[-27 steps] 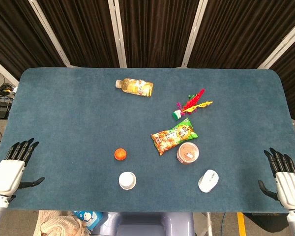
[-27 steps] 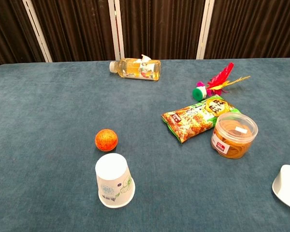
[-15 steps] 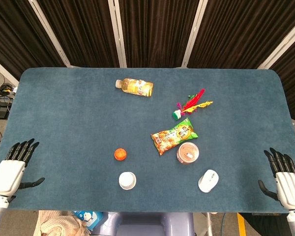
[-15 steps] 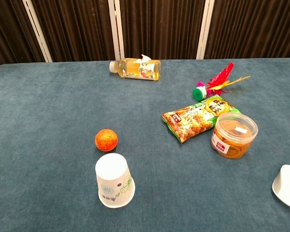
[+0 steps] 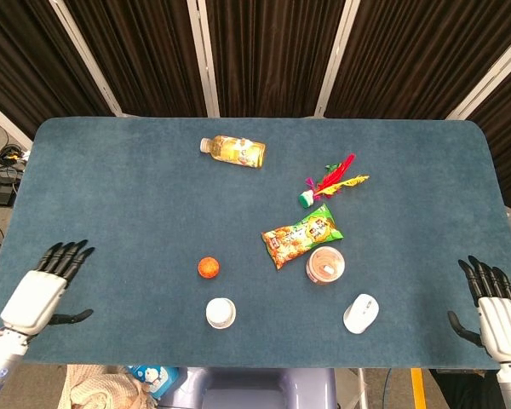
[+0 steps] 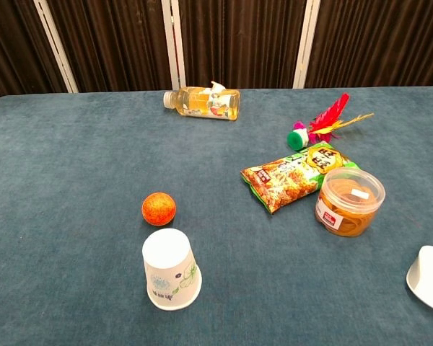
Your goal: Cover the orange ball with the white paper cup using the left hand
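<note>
Now the left hand (image 5: 44, 288), fingers spread and empty, has crept inward from the near-left table edge, so the reach looks underway, while the right hand (image 5: 498, 308) sits spread and unmoved at the near-right corner. Ahead, the white paper cup (image 6: 170, 269) stands mouth-down, untouched as before, the orange ball (image 6: 159, 208) just beyond it, uncovered.
</note>
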